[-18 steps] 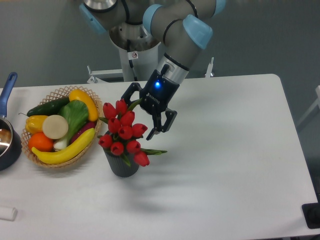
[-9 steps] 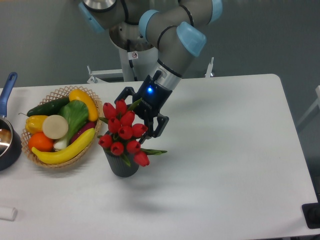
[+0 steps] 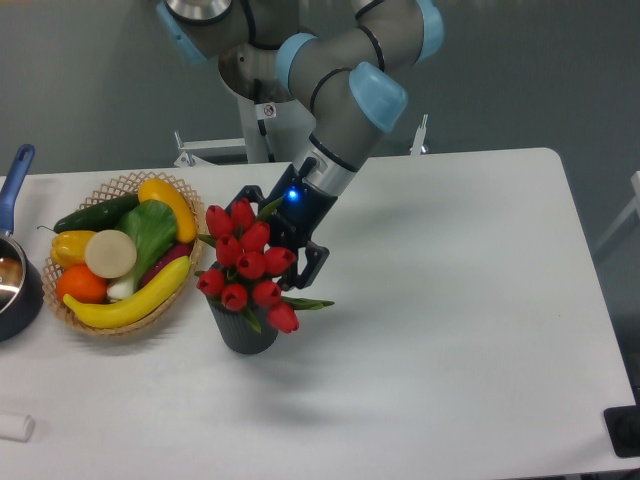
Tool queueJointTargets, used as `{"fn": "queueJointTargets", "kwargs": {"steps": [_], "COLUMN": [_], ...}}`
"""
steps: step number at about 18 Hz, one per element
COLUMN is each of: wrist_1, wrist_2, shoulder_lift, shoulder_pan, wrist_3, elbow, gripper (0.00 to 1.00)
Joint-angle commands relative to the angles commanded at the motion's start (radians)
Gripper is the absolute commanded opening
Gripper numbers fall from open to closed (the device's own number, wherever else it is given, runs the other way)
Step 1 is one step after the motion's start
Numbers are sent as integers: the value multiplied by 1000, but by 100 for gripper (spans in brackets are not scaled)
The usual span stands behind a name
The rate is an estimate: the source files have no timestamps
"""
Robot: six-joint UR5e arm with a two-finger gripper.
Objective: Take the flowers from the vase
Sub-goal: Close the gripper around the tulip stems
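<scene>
From my screen, the flowers [image 3: 248, 263] hide the near side of the gripper [image 3: 268, 248], so I cannot tell how its jaws stand. Their stems disappear inside the vase [image 3: 243, 331]. Left of the vase, the pot [image 3: 14, 275] is cut off by the frame edge.

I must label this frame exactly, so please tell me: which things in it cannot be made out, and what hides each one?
- Black two-finger gripper: its fingertips are behind the bunch of red tulips, so any contact is unclear.
- Green tulip stems: hidden inside the small dark grey ribbed vase.
- Dark pot with blue handle: cut off by the left edge.
- Small white object, bottom left: cut off, cannot be identified.
- Black object, bottom right: cut off.
</scene>
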Motion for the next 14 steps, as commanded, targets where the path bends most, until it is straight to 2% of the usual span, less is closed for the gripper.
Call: {"fn": "queueJointTargets", "kwargs": {"steps": [3,10,12,14], "wrist_1": [2,2,2,2], "wrist_2": [0,-8,-35,-38], "shoulder_lift": [-3,-2,-2,0], "shoulder_pan": [0,3,9,11], "wrist_3": [0,-2,2,2], "elbow": [0,-2,-5,-6], "gripper": [100,71,69,63]}}
